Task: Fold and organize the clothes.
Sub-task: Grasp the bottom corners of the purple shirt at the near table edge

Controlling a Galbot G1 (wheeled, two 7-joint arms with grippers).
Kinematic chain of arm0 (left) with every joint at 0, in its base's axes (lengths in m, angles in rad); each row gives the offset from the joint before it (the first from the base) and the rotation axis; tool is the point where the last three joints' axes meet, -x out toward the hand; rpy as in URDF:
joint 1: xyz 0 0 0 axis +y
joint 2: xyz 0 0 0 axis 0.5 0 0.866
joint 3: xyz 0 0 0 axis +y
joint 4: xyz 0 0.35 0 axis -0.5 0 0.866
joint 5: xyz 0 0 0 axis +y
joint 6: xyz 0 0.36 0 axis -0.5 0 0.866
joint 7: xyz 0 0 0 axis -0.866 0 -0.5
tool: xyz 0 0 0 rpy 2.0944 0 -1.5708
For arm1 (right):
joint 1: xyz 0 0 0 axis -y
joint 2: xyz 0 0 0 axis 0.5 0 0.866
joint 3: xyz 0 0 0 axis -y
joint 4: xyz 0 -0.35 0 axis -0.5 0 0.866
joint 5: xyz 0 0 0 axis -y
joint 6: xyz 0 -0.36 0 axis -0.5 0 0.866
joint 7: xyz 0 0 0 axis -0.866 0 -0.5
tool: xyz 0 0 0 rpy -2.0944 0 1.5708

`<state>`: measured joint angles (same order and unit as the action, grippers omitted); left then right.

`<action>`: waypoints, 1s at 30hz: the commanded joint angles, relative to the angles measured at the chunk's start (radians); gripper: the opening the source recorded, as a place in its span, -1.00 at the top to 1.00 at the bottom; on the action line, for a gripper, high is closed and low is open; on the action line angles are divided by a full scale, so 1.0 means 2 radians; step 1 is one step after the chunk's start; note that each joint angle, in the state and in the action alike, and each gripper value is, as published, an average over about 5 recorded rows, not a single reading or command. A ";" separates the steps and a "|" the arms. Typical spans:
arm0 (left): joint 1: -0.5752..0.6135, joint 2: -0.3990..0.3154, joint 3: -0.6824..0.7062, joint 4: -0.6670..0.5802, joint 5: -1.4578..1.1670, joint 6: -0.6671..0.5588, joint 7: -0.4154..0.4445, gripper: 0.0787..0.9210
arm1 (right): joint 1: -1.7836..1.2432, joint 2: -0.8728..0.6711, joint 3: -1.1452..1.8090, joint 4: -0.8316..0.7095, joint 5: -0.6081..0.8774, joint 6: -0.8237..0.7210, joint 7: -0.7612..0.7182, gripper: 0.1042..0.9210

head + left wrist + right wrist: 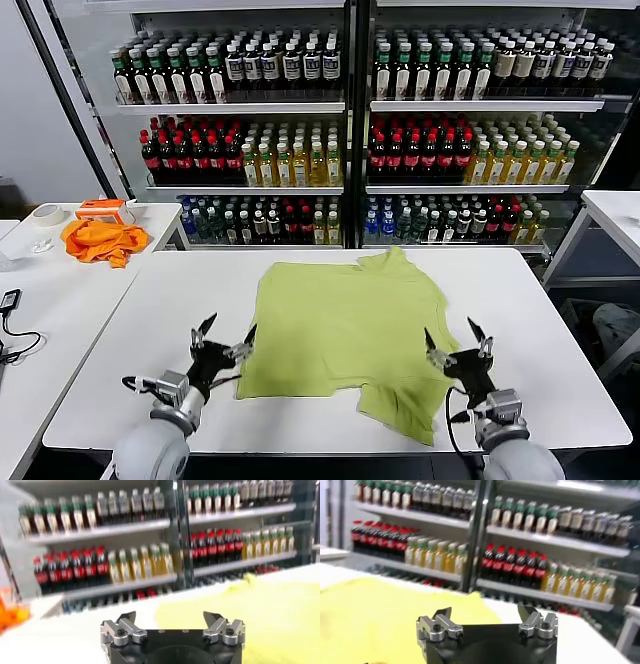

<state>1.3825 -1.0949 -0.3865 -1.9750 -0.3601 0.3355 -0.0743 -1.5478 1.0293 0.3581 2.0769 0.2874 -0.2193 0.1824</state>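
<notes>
Grippers first: left gripper (222, 335) and right gripper (458, 342) both sit near the table's (560, 330) front edge, fingers spread wide, holding nothing, one off each side of the lime-green T-shirt (345, 320). Shirt lies mostly flat mid-table, front right corner crumpled. The head view shows an orange garment (100, 240) and a tape roll (46, 214) on the side table on the left. Drink-bottle shelves (350, 105) fill the back; labels too small to read.

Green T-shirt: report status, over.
Left end effector open, at the shirt's near left edge; right end effector open, at its near right edge. Lime-green T-shirt spread on white table, unfolded, near hem rumpled. Nothing obstructing.
</notes>
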 commanded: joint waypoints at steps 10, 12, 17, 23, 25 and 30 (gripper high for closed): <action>0.070 0.006 -0.003 -0.037 -0.054 0.073 -0.027 -0.77 | -0.053 -0.003 -0.026 0.015 0.015 -0.014 0.022 -0.76; 0.070 0.005 -0.003 -0.038 -0.053 0.075 -0.028 -0.77 | -0.056 -0.002 -0.026 0.016 0.015 -0.015 0.027 -0.76; 0.069 0.004 -0.003 -0.038 -0.053 0.077 -0.030 -0.77 | -0.065 0.001 -0.027 0.020 0.015 -0.018 0.039 -0.76; 0.067 0.003 -0.002 -0.030 -0.048 0.072 -0.024 -0.77 | -0.069 0.007 -0.035 0.021 0.019 -0.039 0.058 -0.66; 0.064 0.004 0.000 -0.022 -0.048 0.066 -0.022 -0.73 | -0.068 0.007 -0.035 0.021 0.026 -0.046 0.059 -0.52; 0.063 0.004 0.003 -0.017 -0.049 0.062 -0.021 -0.47 | -0.065 0.006 -0.036 0.017 0.055 -0.049 0.059 -0.18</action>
<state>1.4999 -1.0854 -0.3849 -2.0277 -0.4532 0.4676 -0.1215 -1.6679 1.0409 0.2932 2.1146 0.3563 -0.2917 0.2837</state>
